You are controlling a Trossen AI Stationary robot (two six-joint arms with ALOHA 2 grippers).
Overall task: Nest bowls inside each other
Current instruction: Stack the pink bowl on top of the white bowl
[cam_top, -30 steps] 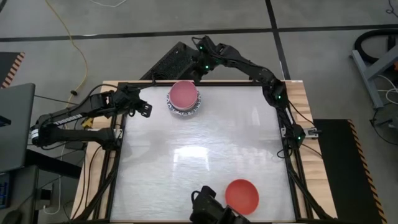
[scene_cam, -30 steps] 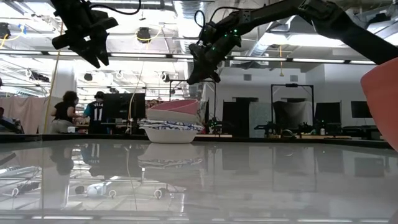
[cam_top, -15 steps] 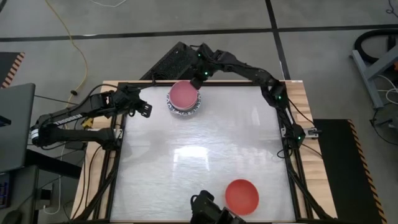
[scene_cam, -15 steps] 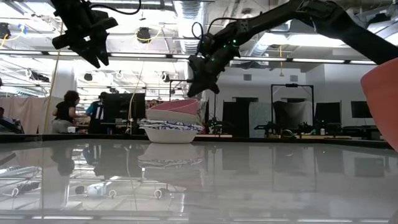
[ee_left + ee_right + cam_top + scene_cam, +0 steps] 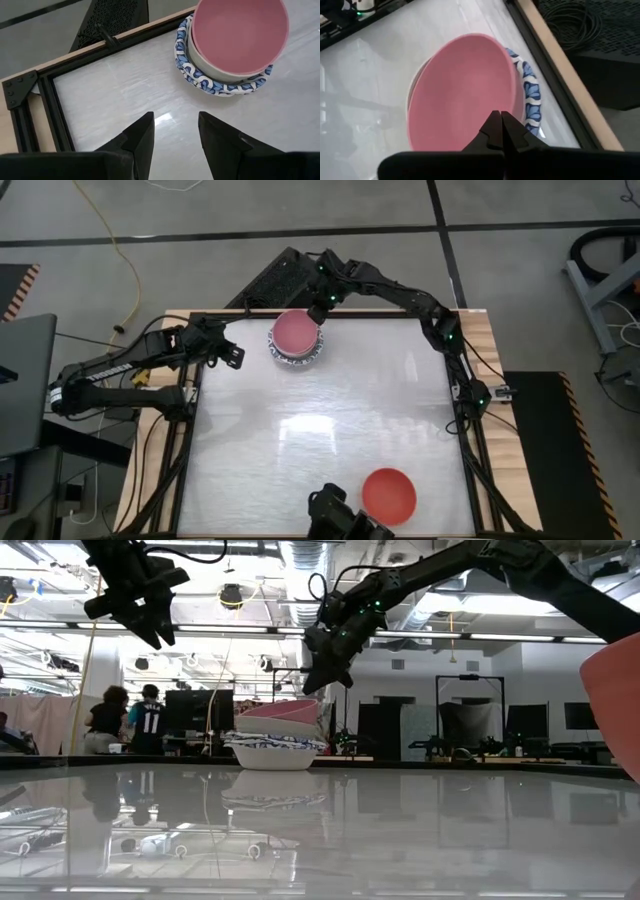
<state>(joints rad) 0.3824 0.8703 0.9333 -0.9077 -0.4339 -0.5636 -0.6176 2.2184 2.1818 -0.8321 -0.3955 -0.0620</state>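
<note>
Jaws of my right gripper [image 5: 501, 131] have just pinched shut on nothing, poised above the far rim of the pink round bowl [image 5: 296, 331] topping the blue-patterned stack [image 5: 227, 85]. That bowl is nested. My left jaws [image 5: 175, 135] wait open beside it. Beyond, the table [image 5: 320, 420] edge runs close; the red bowl [image 5: 389, 494] sits well apart.

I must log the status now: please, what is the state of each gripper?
Left gripper: open, holding nothing, beside the stack of bowls.
Right gripper: closed, holding nothing, above the pink bowl.
</note>
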